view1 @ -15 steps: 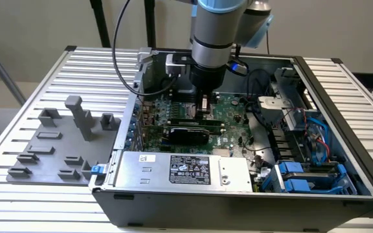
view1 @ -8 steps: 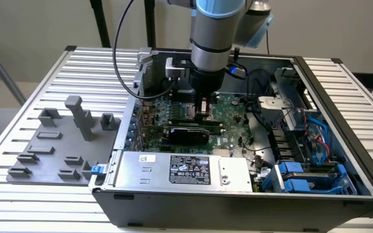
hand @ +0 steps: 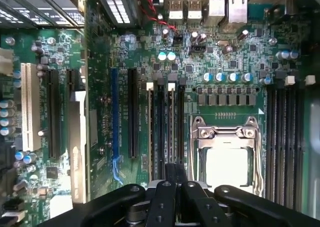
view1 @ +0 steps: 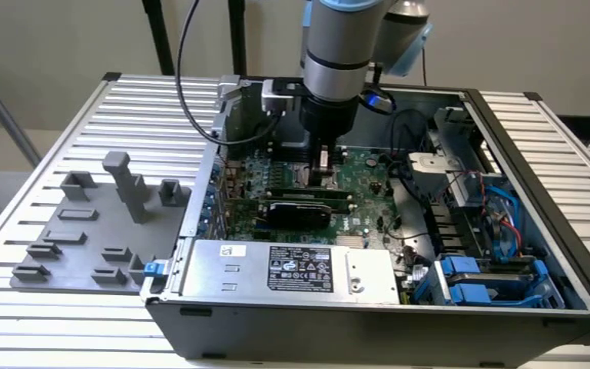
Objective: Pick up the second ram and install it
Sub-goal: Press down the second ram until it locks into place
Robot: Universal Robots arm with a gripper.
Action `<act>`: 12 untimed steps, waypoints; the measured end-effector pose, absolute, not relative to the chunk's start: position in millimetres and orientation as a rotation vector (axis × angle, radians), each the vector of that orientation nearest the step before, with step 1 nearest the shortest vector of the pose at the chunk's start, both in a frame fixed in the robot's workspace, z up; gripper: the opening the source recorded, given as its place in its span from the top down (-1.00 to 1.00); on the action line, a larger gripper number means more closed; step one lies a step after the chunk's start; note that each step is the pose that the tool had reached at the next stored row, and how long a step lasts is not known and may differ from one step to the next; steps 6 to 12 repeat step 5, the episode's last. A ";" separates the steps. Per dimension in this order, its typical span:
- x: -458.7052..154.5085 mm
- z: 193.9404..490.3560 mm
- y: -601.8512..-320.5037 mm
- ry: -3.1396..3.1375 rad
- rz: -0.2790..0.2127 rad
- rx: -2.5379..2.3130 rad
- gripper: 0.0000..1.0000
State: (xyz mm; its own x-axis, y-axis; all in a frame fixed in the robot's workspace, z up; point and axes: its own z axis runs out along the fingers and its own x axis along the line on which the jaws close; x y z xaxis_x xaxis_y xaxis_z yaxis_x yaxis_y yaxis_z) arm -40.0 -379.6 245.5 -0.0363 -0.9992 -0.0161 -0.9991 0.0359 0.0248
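Closest in the wrist view, the gripper (hand: 172,179) has its black fingers drawn tight together with a thin dark edge pinched between them — most likely the second ram (hand: 172,169), seen end-on, though it is too foreshortened to be sure. It hangs right over the row of memory slots (hand: 167,129) with white latches, just beside the CPU socket (hand: 225,157) with its metal frame. Past the socket, another bank of black slots (hand: 282,137) runs parallel. Further off on the motherboard (hand: 145,57) lie the long expansion slots (hand: 132,112) and the rear port block (hand: 205,7).

In the exterior view, the arm (view1: 341,46) reaches down into the open computer case (view1: 541,192), the gripper (view1: 323,165) low over the board near a green stick (view1: 310,192) lying across the slots. The power supply (view1: 285,269) sits at the near edge; the grey fixture (view1: 90,231) rests on the slatted table (view1: 28,307) at the exterior view's left.
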 end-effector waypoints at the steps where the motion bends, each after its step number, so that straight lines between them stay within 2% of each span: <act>1: -40.0 245.5 -379.5 -2.257 -0.046 2.177 1.00; 12: -40.0 245.5 -379.5 -2.257 -0.046 2.177 1.00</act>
